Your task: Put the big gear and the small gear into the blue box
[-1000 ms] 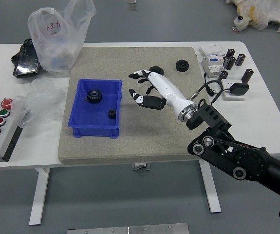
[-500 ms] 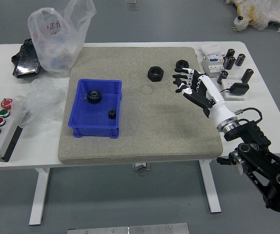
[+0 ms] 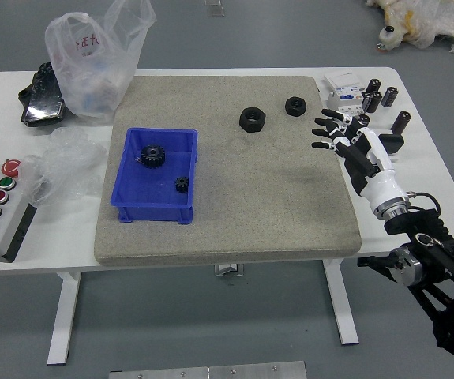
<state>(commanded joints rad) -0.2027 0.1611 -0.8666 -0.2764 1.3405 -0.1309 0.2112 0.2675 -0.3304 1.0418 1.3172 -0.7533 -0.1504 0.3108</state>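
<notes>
Red print on the translucent plastic bag (image 3: 96, 73), too small to decipher; no lettering legible.

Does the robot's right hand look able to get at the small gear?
Probably yes: the right hand is empty, with bare mat up to the blue box, and the small gear uncovered.

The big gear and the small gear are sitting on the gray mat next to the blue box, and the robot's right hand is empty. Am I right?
Not quite: the big gear and the small gear are inside the blue box, as the head view shows. The robot's right hand is empty, like you said.
</notes>
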